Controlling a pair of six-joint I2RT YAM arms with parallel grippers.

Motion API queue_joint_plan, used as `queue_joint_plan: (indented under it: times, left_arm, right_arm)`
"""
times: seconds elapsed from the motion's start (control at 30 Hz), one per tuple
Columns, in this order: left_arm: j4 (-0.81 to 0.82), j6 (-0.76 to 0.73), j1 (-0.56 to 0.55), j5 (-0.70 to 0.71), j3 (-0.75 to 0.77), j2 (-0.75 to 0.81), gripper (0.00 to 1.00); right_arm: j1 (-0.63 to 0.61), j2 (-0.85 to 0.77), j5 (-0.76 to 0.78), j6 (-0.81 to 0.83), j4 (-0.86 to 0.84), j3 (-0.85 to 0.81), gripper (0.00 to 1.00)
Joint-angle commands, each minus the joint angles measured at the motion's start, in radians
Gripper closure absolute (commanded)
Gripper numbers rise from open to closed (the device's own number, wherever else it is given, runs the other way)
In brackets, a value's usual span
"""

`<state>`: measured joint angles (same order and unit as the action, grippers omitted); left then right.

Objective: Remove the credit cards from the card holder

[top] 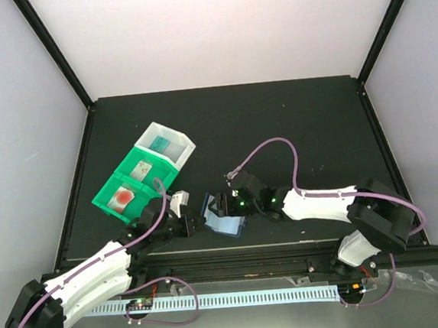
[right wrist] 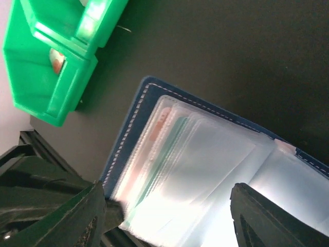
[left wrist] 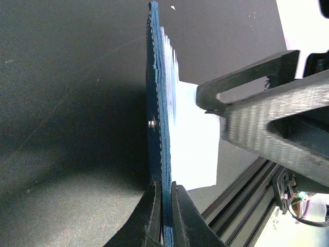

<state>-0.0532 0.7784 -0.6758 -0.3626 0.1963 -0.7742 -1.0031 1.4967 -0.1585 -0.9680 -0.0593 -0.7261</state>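
Toward the tabletop's left edge, two joined green bins [top: 102, 192] held a red-orange item and a pale one. The white bin [top: 183, 146] behind them held something teal (no writing was readable). The left tool [left wrist: 162, 216] pinched the navy card holder [left wrist: 153, 103] near the middle of the near edge. Its long axis ran away from that tool, its open face toward the right tool [right wrist: 169, 206], whose fingers stood spread. The credit cards [right wrist: 162, 128] sat in its clear sleeves.

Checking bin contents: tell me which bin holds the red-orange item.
The green bin nearest the arms; the middle green bin holds the pale one, and the white bin shows nothing red.
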Motion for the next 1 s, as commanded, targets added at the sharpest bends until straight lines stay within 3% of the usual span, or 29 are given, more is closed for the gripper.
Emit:
queue_joint_plan:
  times: [0.0,0.53,0.97]
  left_arm:
    - [0.024,0.008,-0.005,0.009,-0.007,0.03,0.99]
    - [0.006,0.004,-0.007,0.018,-0.015,0.056,0.98]
    - [0.0,-0.002,-0.007,0.023,-0.011,0.047,0.98]
  right_arm:
    - [-0.005,0.05,0.017,0.001,-0.019,-0.025,0.33]
    - [-0.005,0.175,0.007,0.023,-0.034,-0.055,0.39]
    - [-0.005,0.145,0.108,0.085,0.077,-0.023,0.39]
